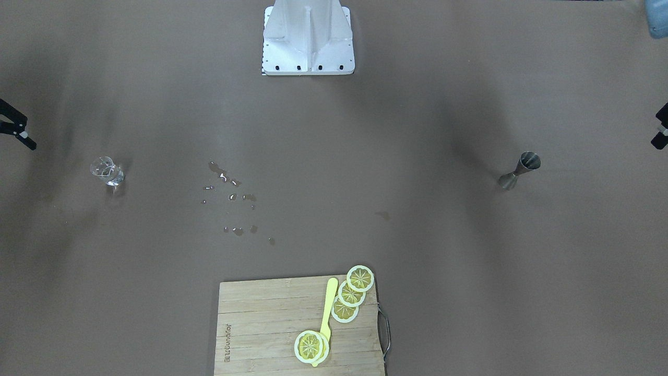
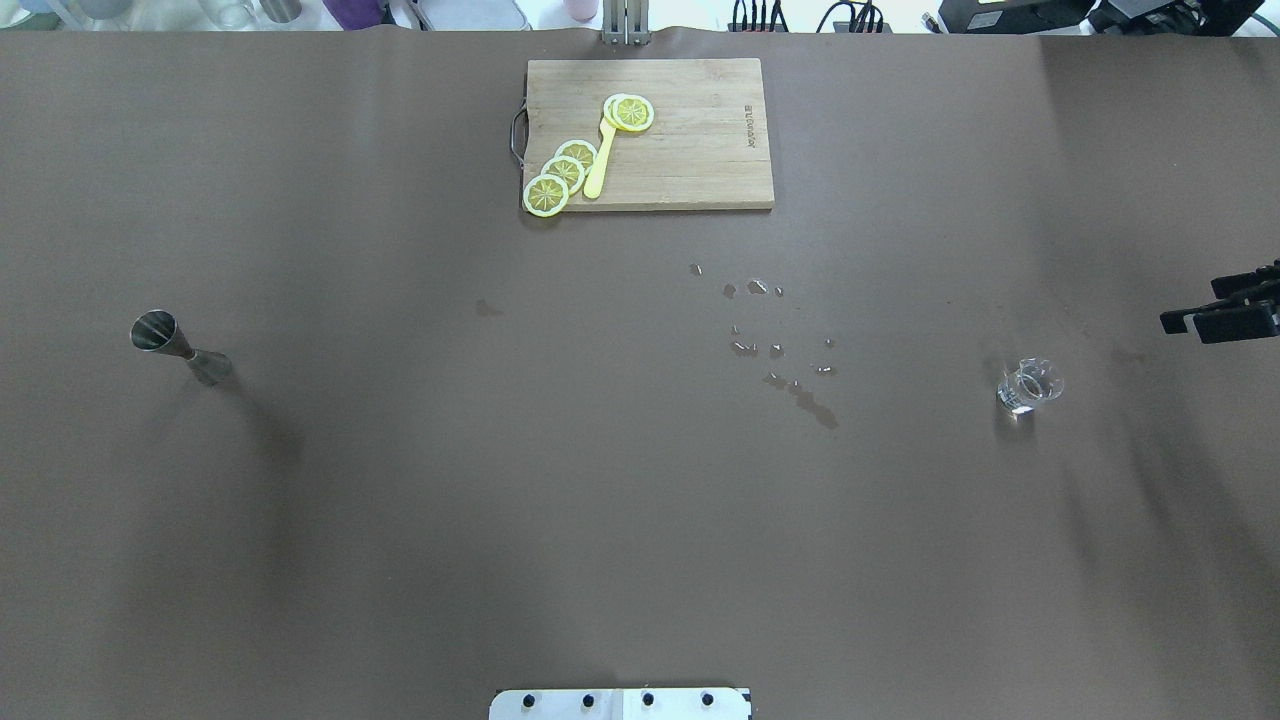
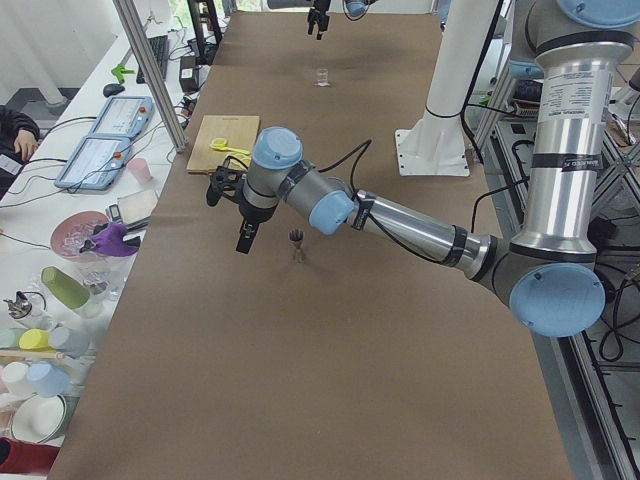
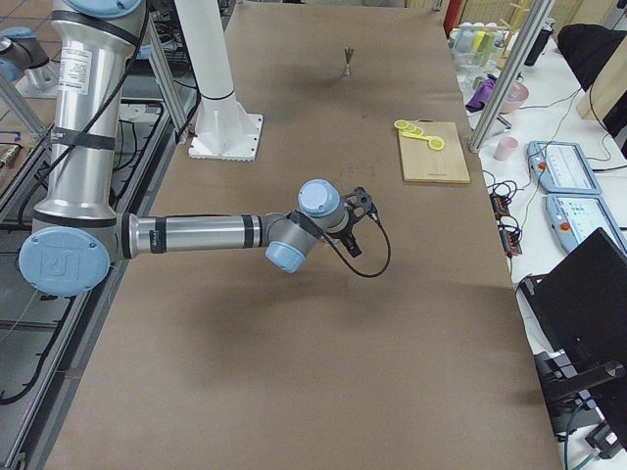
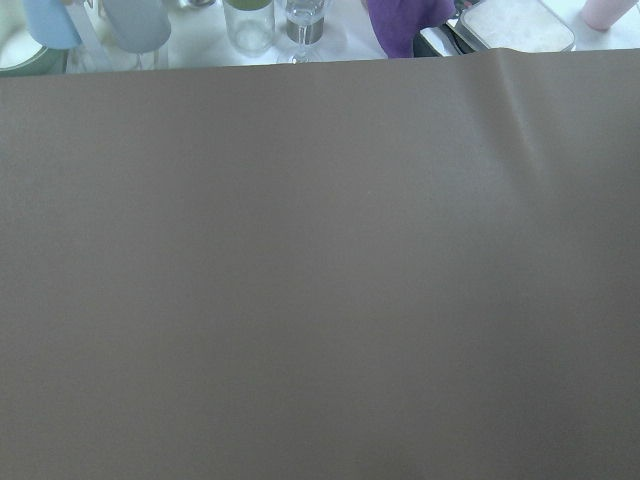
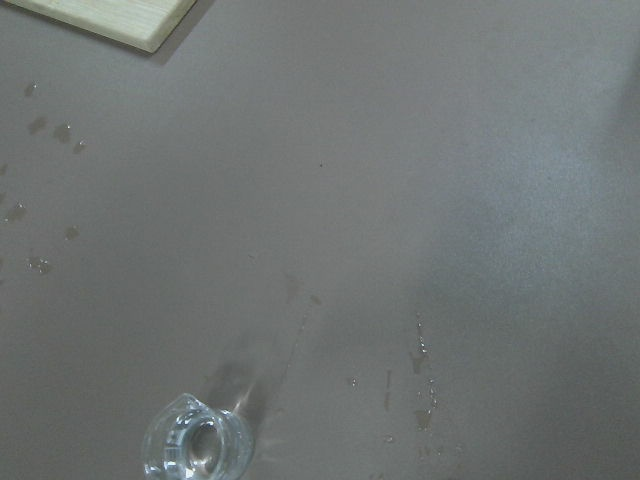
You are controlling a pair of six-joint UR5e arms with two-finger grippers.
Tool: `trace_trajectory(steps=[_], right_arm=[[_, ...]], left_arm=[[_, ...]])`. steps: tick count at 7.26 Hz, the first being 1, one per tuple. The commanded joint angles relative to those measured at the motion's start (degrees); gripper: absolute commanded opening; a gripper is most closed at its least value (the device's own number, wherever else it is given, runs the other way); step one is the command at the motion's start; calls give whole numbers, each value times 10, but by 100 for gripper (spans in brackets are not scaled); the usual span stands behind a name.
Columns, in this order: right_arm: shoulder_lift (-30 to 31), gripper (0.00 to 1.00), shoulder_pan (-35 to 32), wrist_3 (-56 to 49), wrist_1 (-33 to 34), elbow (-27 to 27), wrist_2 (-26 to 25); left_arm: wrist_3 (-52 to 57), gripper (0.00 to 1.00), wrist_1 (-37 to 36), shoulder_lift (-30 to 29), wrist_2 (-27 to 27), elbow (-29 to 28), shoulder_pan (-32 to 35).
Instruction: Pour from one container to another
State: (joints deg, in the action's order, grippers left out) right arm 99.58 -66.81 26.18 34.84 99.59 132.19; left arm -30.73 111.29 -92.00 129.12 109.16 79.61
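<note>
Lemon slices (image 2: 563, 172) and a yellow utensil (image 2: 598, 172) lie on a wooden board (image 2: 690, 150), droplets (image 2: 770, 347) nearby.

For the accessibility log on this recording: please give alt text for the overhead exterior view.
On a brown table, a steel jigger stands at left and a small clear glass cup at right, spilled droplets between them. A wooden cutting board with lemon slices and a yellow utensil lies at the far edge; the right claw shows at the right edge.
</note>
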Motion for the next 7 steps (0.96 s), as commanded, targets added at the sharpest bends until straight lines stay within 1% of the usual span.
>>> trace_trajectory(steps=[1, 2, 3, 4, 5, 6, 7], right_arm=[[-8, 90, 46, 32, -15, -2, -34], [-13, 86, 54, 32, -14, -6, -40], [-16, 75, 62, 26, -15, -6, -53], [-24, 70, 75, 26, -16, 0, -54], [-26, 100, 93, 27, -19, 5, -70], [-26, 100, 136, 29, -41, 4, -126], [-26, 100, 164, 30, -44, 3, -155]], left_arm=[[-100, 97, 60, 1, -73, 20, -68], [-139, 97, 65, 1, -120, 37, -104], [-165, 97, 82, 8, -179, 47, -137], [-191, 97, 112, 23, -225, 52, -165], [-236, 97, 155, 39, -285, 55, -202], [-243, 97, 192, 64, -354, 55, -238], [-245, 97, 218, 75, -391, 55, -248]])
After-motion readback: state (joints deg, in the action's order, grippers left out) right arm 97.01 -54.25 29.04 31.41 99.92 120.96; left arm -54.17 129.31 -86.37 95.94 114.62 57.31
